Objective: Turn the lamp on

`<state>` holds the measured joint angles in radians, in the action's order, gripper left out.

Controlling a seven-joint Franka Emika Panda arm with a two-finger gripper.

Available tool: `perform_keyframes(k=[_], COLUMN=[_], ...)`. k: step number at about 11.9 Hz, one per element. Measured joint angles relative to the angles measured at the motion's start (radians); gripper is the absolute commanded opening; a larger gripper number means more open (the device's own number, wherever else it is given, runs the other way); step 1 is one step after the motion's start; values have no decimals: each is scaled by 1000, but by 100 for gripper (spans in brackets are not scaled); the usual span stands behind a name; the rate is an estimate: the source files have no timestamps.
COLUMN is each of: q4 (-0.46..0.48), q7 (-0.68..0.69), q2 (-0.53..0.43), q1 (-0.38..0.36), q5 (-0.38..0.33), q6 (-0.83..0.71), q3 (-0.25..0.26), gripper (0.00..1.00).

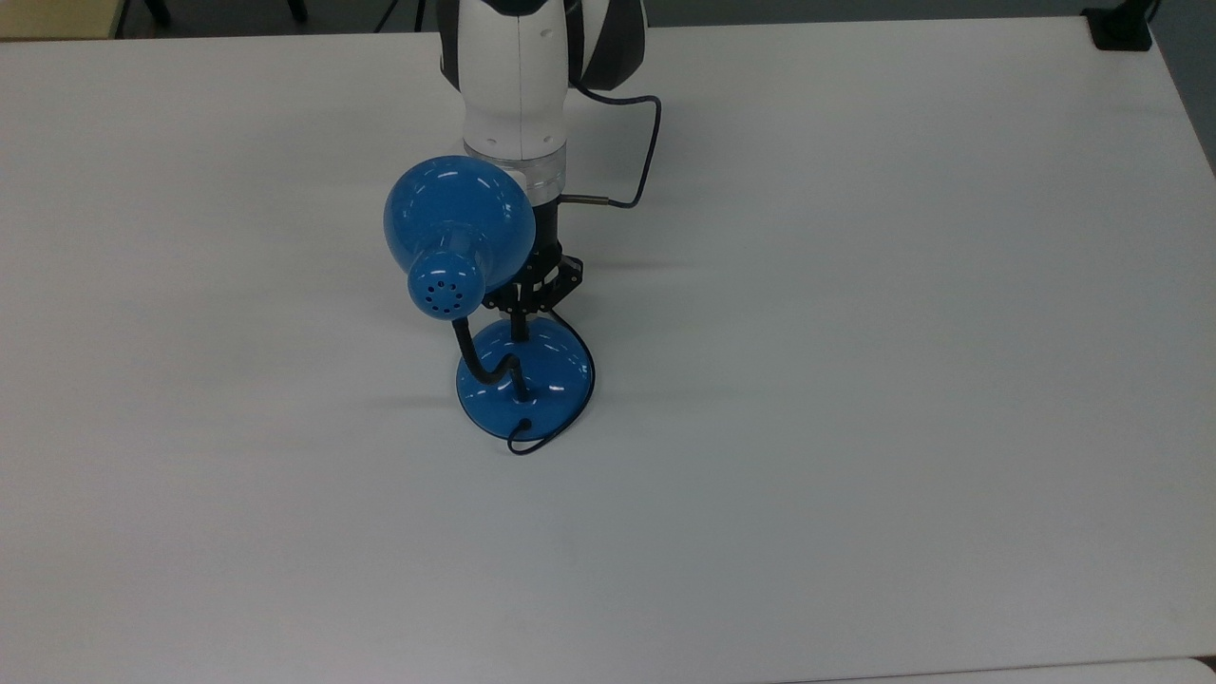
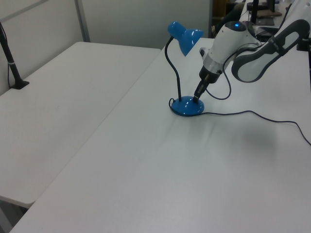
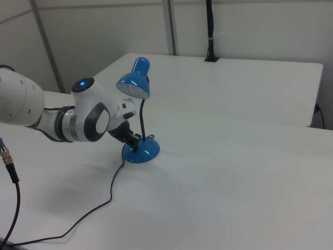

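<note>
You've got the gripper (image 1: 520,328), fingers pinched together, tip down on the blue desk lamp's (image 1: 525,378) base mid-table, right at the switch. Shade doesn't look lit yet, so keep pressing.

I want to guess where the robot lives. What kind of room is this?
Probably a lab or office workroom. Big plain white tables stand pushed together beside grey partition walls, and the robot arm works on a blue lamp.

Upright glossy blue lamp (image 1: 524,380), domed shade unlit
</note>
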<state>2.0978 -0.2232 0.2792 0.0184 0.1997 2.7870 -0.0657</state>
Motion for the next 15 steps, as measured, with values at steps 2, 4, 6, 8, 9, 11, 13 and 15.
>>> perform_keyframes(k=[2,4,6,8,9,11,13,15], q4=[0,-1,-1,-1,-2,-10,-17,-21], q7=[0,0,0,1,1,1,1,1], q2=[4,11,12,12,9,-24,-97,-178], q1=[0,1,2,2,3,3,3,-4], q5=[0,2,3,6,6,8,9,9], q6=[15,30,31,31,21,-155,-369,-520], q3=[0,0,0,0,0,0,-1,-3], gripper=[1,1,1,1,1,2,7,18])
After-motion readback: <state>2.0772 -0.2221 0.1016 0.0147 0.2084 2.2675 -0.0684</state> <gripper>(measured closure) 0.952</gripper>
